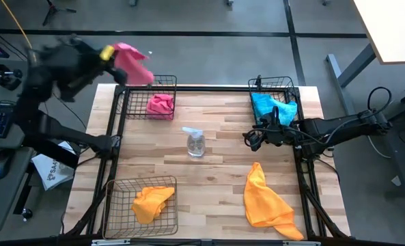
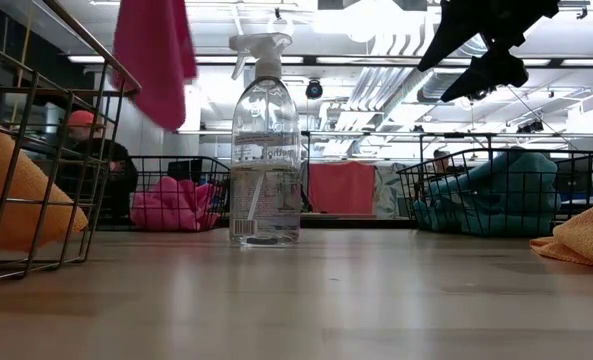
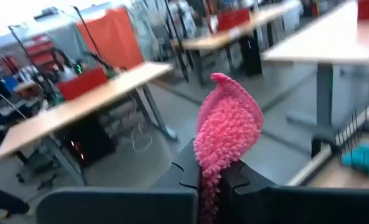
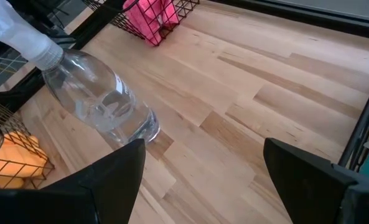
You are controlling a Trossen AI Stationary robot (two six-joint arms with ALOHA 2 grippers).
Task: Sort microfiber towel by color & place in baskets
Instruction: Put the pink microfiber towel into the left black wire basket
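1. The left gripper (image 1: 110, 55), raised at the table's far-left corner, pinches a fuzzy pink microfiber towel (image 1: 132, 63) hanging down.
2. The black wire-mesh basket (image 1: 128, 104) holding pink cloth lies just beside and below.
3. The right gripper (image 1: 251, 139) waits with fingers spread.

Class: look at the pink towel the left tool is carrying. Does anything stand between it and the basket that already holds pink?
Nothing visible does. The left tool holds the pink towel just outside the pink basket, with open air between.

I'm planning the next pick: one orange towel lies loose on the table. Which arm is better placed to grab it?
The right. Its open gripper hovers empty over the table, near the basket holding the blue towel. The left gripper is shut on a pink towel, raised near the basket holding pink.
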